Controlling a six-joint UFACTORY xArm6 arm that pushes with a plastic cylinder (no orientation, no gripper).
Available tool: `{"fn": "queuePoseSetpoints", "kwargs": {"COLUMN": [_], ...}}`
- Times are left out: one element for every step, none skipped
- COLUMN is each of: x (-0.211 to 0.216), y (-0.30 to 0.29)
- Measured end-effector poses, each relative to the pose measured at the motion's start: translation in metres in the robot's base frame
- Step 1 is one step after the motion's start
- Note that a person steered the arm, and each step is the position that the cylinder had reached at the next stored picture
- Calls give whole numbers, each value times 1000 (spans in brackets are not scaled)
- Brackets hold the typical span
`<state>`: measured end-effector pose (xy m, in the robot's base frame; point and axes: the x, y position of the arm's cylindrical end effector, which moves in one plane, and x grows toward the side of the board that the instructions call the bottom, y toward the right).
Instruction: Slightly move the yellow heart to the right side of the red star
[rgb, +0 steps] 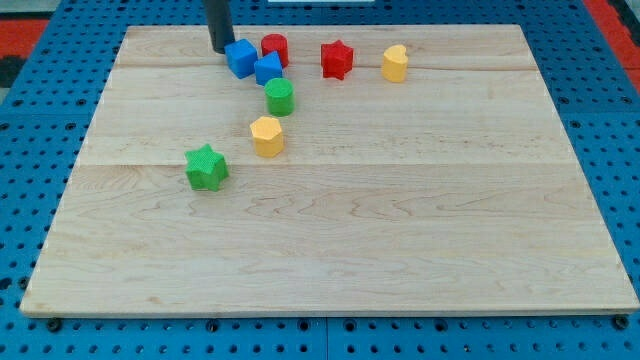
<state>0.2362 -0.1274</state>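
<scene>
The red star (337, 59) lies near the view's top, right of centre-left. The yellow heart (395, 63) sits just to its right, a small gap apart. My tip (219, 48) stands at the view's top left, touching the left side of a blue block (240, 57), far left of the star and the heart.
A second blue block (267, 69) and a red cylinder (275, 48) crowd next to the first blue block. A green cylinder (280, 97), a yellow hexagon (267, 136) and a green star (206, 167) lie lower down. The wooden board (400, 230) rests on a blue pegboard.
</scene>
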Motion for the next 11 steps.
{"fn": "queuePoseSetpoints", "kwargs": {"x": [0, -34, -44, -43, -26, 10, -21, 15, 53, 53, 33], "y": [1, -7, 24, 151, 266, 284, 272, 256, 241, 248, 289]}}
